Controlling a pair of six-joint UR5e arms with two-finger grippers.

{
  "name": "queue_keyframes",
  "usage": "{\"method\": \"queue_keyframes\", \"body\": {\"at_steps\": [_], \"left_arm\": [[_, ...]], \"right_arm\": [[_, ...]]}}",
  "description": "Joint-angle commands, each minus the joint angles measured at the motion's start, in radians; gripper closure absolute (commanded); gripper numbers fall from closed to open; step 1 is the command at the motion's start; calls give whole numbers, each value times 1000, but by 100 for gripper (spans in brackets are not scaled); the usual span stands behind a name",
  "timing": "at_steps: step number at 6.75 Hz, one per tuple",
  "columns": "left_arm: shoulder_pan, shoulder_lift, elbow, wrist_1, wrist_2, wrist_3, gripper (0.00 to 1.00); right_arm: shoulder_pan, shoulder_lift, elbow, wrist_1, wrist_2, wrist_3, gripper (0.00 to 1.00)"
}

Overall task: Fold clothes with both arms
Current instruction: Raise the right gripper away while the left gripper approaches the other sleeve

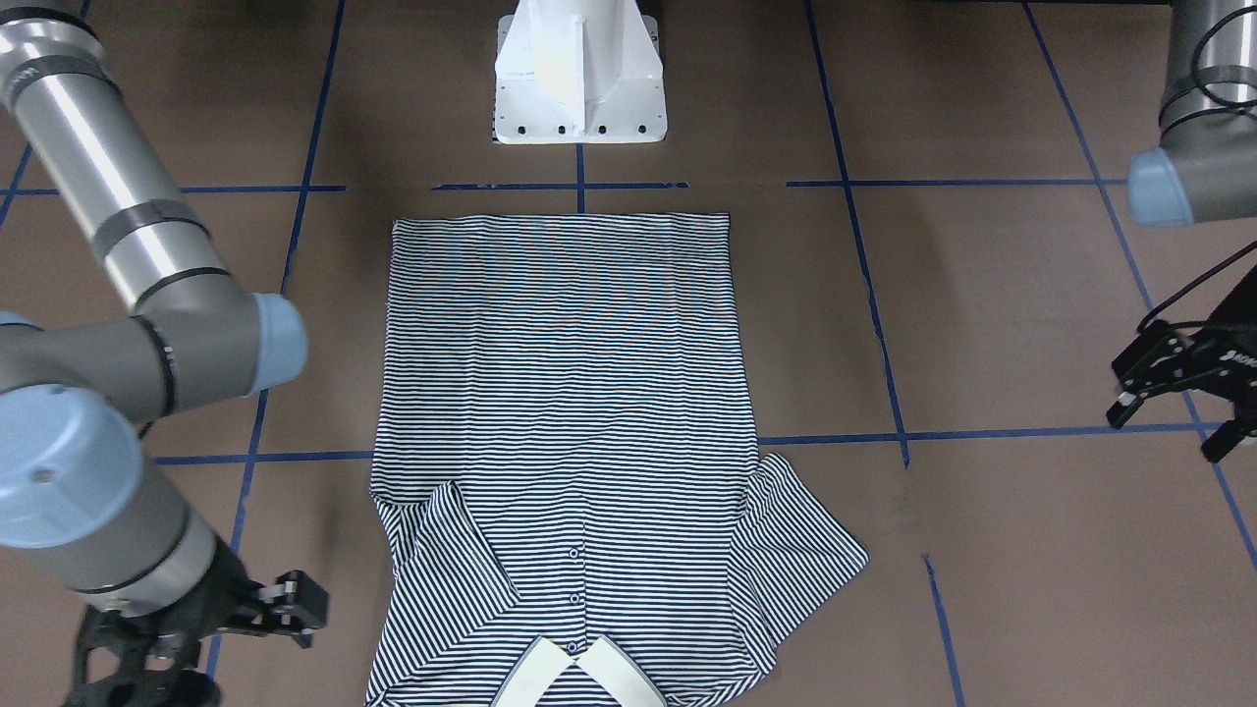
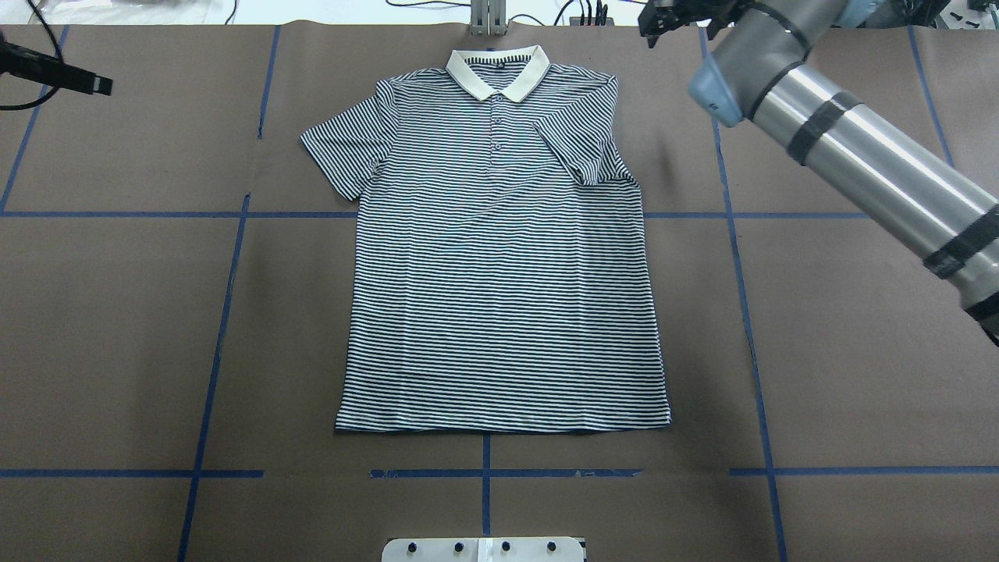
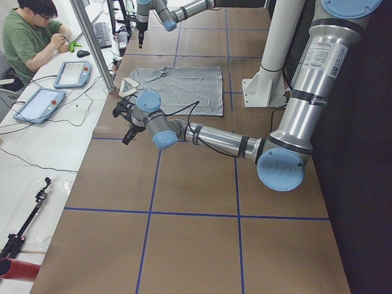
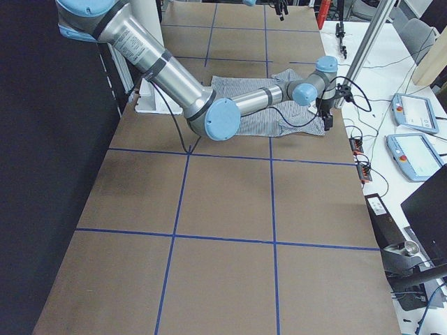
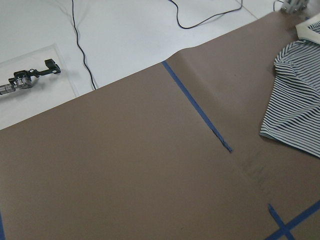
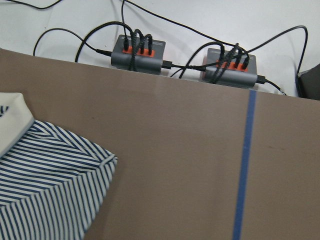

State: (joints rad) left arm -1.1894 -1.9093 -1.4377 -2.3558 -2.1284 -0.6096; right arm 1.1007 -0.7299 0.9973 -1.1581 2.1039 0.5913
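Overhead exterior view showed the polo shirt (image 2: 499, 297) lying face up and flat in the middle of the table (image 2: 117, 312). Its white collar (image 2: 498, 72) sat close to the far edge and its hem (image 2: 503, 425) ran straight across toward the robot's edge. The sleeve on the robot's right (image 2: 579, 152) lay turned in over the chest, its cuff just beside the button placket. The sleeve on the robot's left (image 2: 343, 148) was spread out on the brown table cover.

The right claw (image 2: 675, 22) hung near the far edge, just beyond the collar's right side and clear of the cloth. Its fingers looked parted and held nothing. In the front-facing view the left claw (image 1: 1169, 427) hovered well apart from the shirt toward the table's left edge, with its fingers spread and empty.

I judged the folding to be at an early stage. One sleeve was in, while the body was smooth and at full length with no crease across it. The left sleeve was not yet brought in. After that, the two long sides would probably need folding toward the middle, and then the hem lifting up to the collar. The left arm looked placed to take its sleeve next, though neither claw touched cloth.
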Motion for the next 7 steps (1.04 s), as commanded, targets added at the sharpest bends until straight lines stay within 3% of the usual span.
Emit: {"method": "queue_keyframes", "body": {"at_steps": [1, 3, 7], "left_arm": [[152, -146, 139, -2, 190, -258, 21], [281, -293, 299, -14, 316, -346, 22], [332, -372, 463, -72, 361, -375, 39]], "right_arm": [[106, -167, 46, 131, 129, -140, 0], [104, -178, 46, 138, 127, -139, 0], [103, -186, 46, 140, 122, -139, 0]]}}
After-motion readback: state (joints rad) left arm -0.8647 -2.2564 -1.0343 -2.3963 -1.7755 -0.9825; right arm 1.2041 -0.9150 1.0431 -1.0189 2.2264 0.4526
